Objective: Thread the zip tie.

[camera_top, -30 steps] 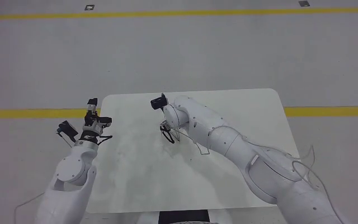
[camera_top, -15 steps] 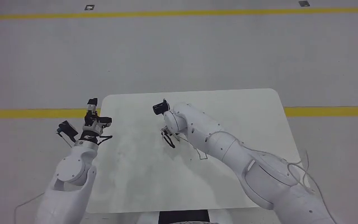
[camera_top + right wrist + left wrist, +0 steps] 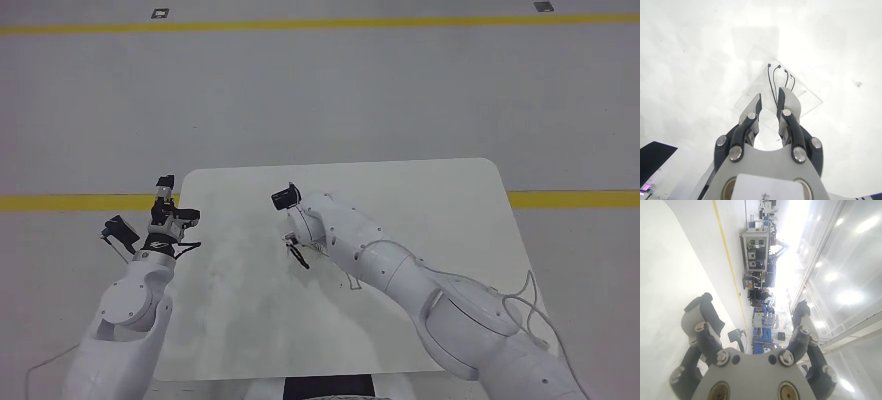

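Several black zip ties [image 3: 774, 83] lie side by side on a clear plastic tray [image 3: 810, 102] on the white table [image 3: 440, 200]. My right gripper [image 3: 770, 95] hangs just above the tray, open, with nothing between its fingers. One pad [image 3: 780, 99] stands over the tails of the zip ties. From above, this gripper [image 3: 296, 250] is over the middle left of the table. My left gripper [image 3: 753, 303] is open wide and holds nothing. It sits raised beside the table's left edge [image 3: 170, 206], pointing out toward the room.
A small white scrap [image 3: 857, 83] lies on the table beyond the tray. The right arm [image 3: 420, 290] stretches across the table's near right half. A yellow floor line [image 3: 60, 202] runs behind the table.
My right gripper has come down a little toward the table and the arm has swung with it. The left arm has not moved.
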### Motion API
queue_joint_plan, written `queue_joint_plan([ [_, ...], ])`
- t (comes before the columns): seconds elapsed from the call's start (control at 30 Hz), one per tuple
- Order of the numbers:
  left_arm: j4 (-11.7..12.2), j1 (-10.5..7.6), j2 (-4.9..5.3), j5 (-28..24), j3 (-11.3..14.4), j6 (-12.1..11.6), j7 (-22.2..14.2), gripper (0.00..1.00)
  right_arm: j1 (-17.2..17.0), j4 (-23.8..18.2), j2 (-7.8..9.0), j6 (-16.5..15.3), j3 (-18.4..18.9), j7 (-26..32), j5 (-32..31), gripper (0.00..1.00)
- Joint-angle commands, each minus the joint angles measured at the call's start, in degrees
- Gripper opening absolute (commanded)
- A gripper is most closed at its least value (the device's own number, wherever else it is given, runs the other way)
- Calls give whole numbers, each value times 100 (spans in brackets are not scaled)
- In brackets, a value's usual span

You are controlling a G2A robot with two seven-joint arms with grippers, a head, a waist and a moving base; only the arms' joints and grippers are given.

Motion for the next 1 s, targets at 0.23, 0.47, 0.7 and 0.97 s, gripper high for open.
queue_joint_plan([
  [0.23,0,0,0,0,0,0,0,100,21,490,-240,-101,-5,-238,-24,12],
  [0.47,0,0,0,0,0,0,0,100,62,847,-412,-176,5,-359,-52,11],
  [0.7,0,0,0,0,0,0,0,100,115,1161,-569,-264,26,-426,-83,11],
  [0.97,0,0,0,0,0,0,0,100,169,1488,-724,-382,69,-465,-94,4],
])
